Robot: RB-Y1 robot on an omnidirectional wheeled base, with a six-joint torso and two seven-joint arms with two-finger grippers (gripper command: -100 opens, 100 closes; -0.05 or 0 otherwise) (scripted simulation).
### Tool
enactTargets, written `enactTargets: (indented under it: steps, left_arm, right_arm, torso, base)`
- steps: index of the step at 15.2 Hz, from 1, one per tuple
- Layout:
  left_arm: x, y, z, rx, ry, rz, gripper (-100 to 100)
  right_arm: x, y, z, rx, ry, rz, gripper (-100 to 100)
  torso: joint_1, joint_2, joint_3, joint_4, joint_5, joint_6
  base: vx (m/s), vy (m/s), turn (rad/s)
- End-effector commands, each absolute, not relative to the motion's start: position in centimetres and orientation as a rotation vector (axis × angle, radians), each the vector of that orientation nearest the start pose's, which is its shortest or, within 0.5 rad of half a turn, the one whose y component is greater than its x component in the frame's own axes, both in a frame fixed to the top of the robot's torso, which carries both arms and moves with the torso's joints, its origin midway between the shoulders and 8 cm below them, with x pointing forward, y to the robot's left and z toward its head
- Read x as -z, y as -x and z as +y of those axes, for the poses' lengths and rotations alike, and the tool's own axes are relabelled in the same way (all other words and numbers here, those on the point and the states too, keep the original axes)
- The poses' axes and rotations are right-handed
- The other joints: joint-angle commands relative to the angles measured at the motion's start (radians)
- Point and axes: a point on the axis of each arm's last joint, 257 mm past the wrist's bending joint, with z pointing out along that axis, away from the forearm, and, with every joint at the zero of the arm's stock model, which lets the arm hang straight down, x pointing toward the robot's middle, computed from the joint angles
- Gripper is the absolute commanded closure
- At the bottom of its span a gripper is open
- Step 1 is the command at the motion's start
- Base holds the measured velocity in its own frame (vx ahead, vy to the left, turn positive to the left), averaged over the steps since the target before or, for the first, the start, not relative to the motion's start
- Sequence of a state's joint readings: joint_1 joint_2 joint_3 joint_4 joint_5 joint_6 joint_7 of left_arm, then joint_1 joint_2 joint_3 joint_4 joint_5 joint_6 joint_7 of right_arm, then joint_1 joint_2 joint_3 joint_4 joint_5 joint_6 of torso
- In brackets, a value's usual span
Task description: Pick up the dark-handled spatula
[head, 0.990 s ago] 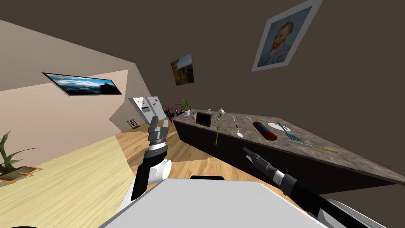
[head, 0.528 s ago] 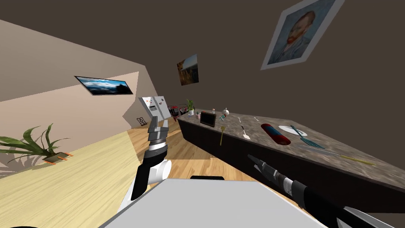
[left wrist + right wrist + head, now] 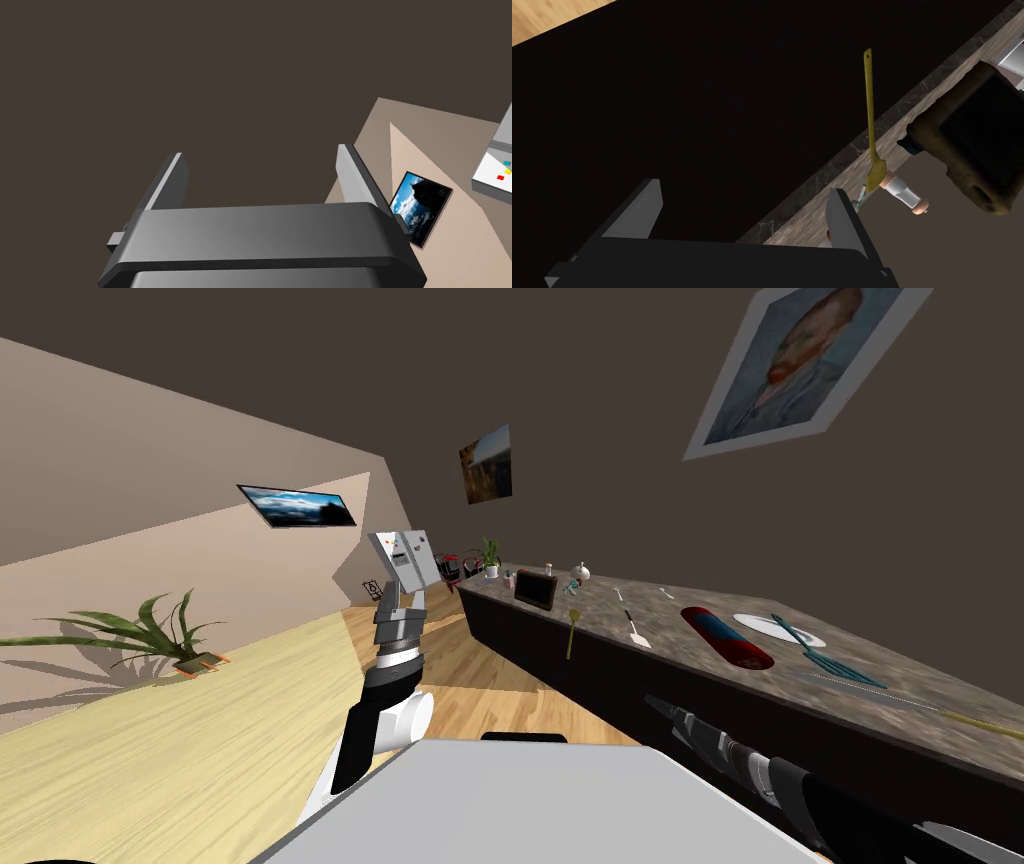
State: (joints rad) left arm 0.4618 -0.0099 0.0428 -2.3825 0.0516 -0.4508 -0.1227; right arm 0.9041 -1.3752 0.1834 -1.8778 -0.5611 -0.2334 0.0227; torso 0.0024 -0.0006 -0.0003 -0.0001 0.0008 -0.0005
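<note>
The dark-handled spatula (image 3: 633, 628), with a white blade, lies flat on the mottled stone counter (image 3: 900, 673), between a yellow spatula (image 3: 571, 633) and a red cylinder (image 3: 727, 636). My right gripper (image 3: 652, 699) hangs open in front of the counter's dark face, below the top and short of the spatula. In the right wrist view the open right gripper (image 3: 743, 187) faces that dark front, with the yellow spatula (image 3: 870, 125) overhanging the edge. My left gripper (image 3: 401, 600) is raised over the floor, away from the counter; the left gripper (image 3: 260, 152) is open and holds nothing.
Further along the counter are a white plate (image 3: 780, 630), a teal spatula (image 3: 825, 653) and a thin long-handled tool (image 3: 900, 698). A dark box (image 3: 535, 588) and small bottles stand at the far end. A fridge (image 3: 405, 558) and a potted plant (image 3: 150, 633) stand beyond the wooden floor.
My view has swung: the counter and its objects slide right and the plant comes further in at the left. The right forearm sits lower and further right. Both grippers stay open.
</note>
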Motion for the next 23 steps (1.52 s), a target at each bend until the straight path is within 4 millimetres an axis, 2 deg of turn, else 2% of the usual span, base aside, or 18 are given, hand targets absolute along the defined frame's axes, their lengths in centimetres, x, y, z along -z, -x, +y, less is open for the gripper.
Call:
enactTargets:
  steps: [1,2,3,4,5,7,8,9,10,11,12,13,14,15,18,21,22,23]
  left_arm:
    - [-7.3,-32.8,29.1,1.211,0.577,0.539,0]
    - [-7.3,-32.8,29.1,1.211,0.577,0.539,0]
    - [-7.3,-32.8,29.1,1.211,0.577,0.539,0]
    - [-7.3,-32.8,29.1,1.211,0.577,0.539,0]
    - [-7.3,-32.8,29.1,1.211,0.577,0.539,0]
    - [-7.3,-32.8,29.1,1.211,0.577,0.539,0]
    - [-7.3,-32.8,29.1,1.211,0.577,0.539,0]
    - [-7.3,-32.8,29.1,1.211,0.577,0.539,0]
    - [-7.3,-32.8,29.1,1.211,0.577,0.539,0]
    - [-7.3,-32.8,29.1,1.211,0.577,0.539,0]
    - [-7.3,-32.8,29.1,1.211,0.577,0.539,0]
    - [-7.3,-32.8,29.1,1.211,0.577,0.539,0]
    - [-7.3,-32.8,29.1,1.211,0.577,0.539,0]
    - [-7.3,-32.8,29.1,1.211,0.577,0.539,0]
    - [-7.3,-32.8,29.1,1.211,0.577,0.539,0]
    - [-7.3,-32.8,29.1,1.211,0.577,0.539,0]
    - [-7.3,-32.8,29.1,1.211,0.577,0.539,0]
    - [-7.3,-32.8,29.1,1.211,0.577,0.539,0]
  right_arm:
    - [34.1,-21.8,-44.7,-0.64,-0.984,2.259,-100]
    - [34.1,-21.8,-44.7,-0.64,-0.984,2.259,-100]
    - [35.0,-20.3,-46.6,-0.573,-1.024,2.301,-100]
    - [34.8,-20.4,-46.7,-0.564,-1.008,2.314,-100]
    - [35.5,-18.8,-48.5,-0.499,-1.052,2.347,-100]
    - [35.3,-19.0,-48.7,-0.487,-1.029,2.364,-100]
    - [35.7,-17.6,-50.5,-0.417,-1.062,2.399,-100]
    - [35.6,-17.8,-50.7,-0.41,-1.048,2.409,-100]
    - [35.9,-16.4,-52.3,-0.345,-1.085,2.434,-100]
    - [35.7,-16.6,-52.5,-0.334,-1.065,2.448,-100]
    - [36.0,-15.3,-54.1,-0.273,-1.103,2.467,-100]
    - [35.7,-15.5,-54.3,-0.262,-1.083,2.48,-100]
    - [35.8,-14.3,-55.8,-0.201,-1.112,2.498,-100]
    - [35.6,-14.6,-56.0,-0.19,-1.092,2.51,-100]
    - [35.2,-12.9,-58.9,-0.067,-1.123,2.548,-100]
    - [35.0,-13.1,-59.0,-0.061,-1.111,2.554,-100]
    - [34.7,-12.5,-60.3,-0.005,-1.119,2.57,-100]
    - [34.7,-12.5,-60.3,-0.005,-1.119,2.57,-100]
  torso:
    - [0.0,0.0,0.0,0.0,0.0,0.0]
    - [0.0,0.0,0.0,0.0,0.0,0.0]
    - [0.0,0.0,0.0,0.0,0.0,0.0]
    - [0.0,0.0,0.0,0.0,0.0,0.0]
    - [0.0,0.0,0.0,0.0,0.0,0.0]
    - [0.0,-0.001,-0.001,0.0,0.0,0.0]
    - [-0.001,-0.001,-0.001,0.0,0.0,0.0]
    - [-0.001,-0.002,-0.001,0.0,0.0,0.0]
    - [-0.001,-0.002,-0.001,0.0,0.0,0.0]
    - [-0.002,-0.002,-0.001,-0.001,0.0,-0.001]
    - [-0.002,-0.003,-0.002,-0.001,-0.001,0.0]
    - [-0.002,-0.003,-0.002,-0.001,-0.001,0.0]
    - [-0.003,-0.004,-0.002,-0.001,-0.001,0.0]
    - [-0.003,-0.005,-0.003,-0.001,-0.001,-0.001]
    - [-0.005,-0.006,-0.003,-0.001,-0.001,0.0]
    - [-0.006,-0.005,-0.003,-0.001,-0.002,0.0]
    - [-0.005,-0.003,-0.002,-0.001,-0.001,0.001]
    - [-0.005,-0.003,-0.002,-0.001,-0.001,0.0]
  base:
    - [0.028,0.048,0.15]
    - [0.017,0.032,0.061]
    - [0.023,0.042,0.144]
    - [0.026,0.038,0.159]
    - [0.039,0.043,0.19]
    - [0.042,0.031,0.116]
    - [0.043,0.025,0.131]
    - [0.045,0.022,0.144]
    - [0.057,0.018,0.24]
    - [0.061,0.01,0.179]
    - [0.069,0.004,0.164]
    - [0.073,-0.001,0.158]
    - [0.086,-0.01,0.235]
    - [0.084,-0.017,0.164]
    - [0.091,-0.036,0.151]
    - [0.072,-0.038,0.068]
    - [0.061,-0.035,0.119]
    - [0.072,-0.049,0.142]
